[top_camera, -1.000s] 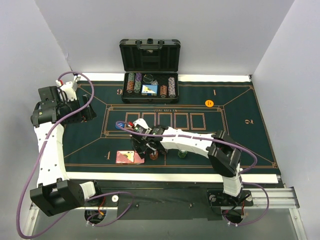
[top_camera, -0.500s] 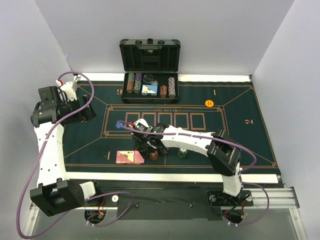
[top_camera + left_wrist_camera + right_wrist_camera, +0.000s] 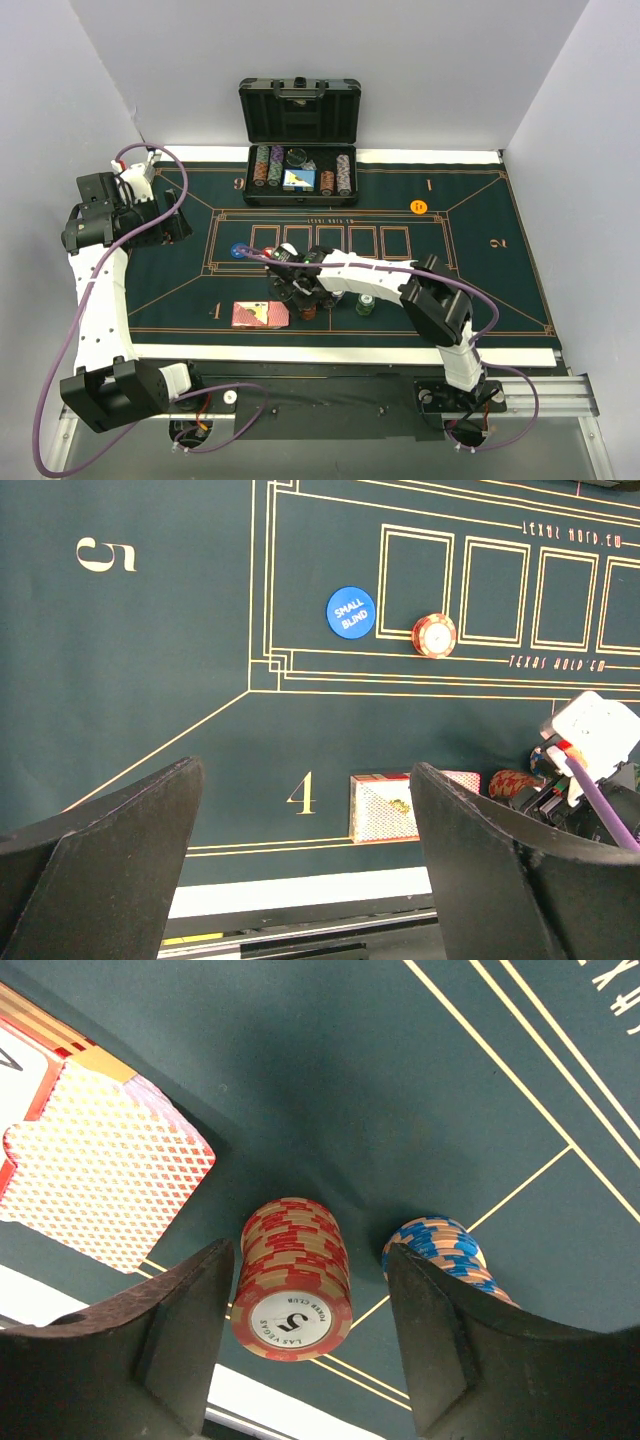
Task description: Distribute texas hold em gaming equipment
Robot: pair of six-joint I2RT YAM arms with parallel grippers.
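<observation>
Both spread: L hand (image 3: 300, 770) aloft, R hand (image 3: 310, 1250) straddles chip stack (image 3: 292, 1290) nr mat (image 3: 400, 1080) edge.

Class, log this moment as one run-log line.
right gripper: open, straddling red striped poker-chip stack | left gripper: open, empty | red-backed playing cards: flat beside stack

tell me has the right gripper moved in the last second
Yes. In the top view the right gripper has shifted slightly right, away from the blue disc, towards the red chip stack.
</observation>
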